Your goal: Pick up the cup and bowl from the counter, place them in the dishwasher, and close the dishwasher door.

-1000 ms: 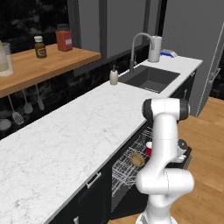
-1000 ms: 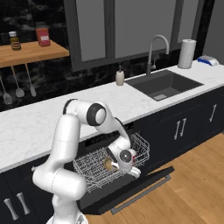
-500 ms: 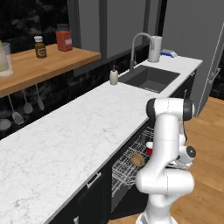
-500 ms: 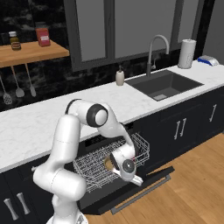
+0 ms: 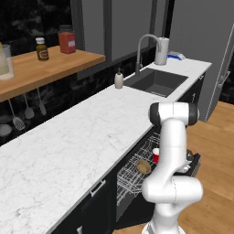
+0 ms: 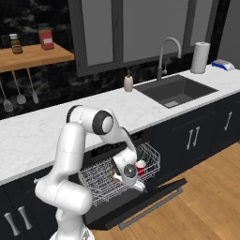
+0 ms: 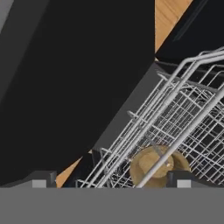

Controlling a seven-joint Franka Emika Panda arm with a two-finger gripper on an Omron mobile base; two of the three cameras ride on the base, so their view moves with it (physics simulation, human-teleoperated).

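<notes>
While the brown bowl (image 5: 143,167) and red cup (image 6: 140,166) sit in the dishwasher's white wire rack (image 6: 101,180) at lower centre, the gripper (image 7: 111,177) hangs open and empty over the dishwasher door (image 6: 145,201).

pulled-out white wire rack (image 6: 101,180), bowl (image 5: 143,167) and cup (image 5: 156,155) apparently resting inside

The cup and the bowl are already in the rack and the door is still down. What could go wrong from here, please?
1. The wire rack is pulled out over the open dishwasher door; lifting the door now may jam against it.
2. The open gripper hangs low beside the rack, close to the cup and bowl; a careless withdrawal could catch the wires or knock them.
</notes>
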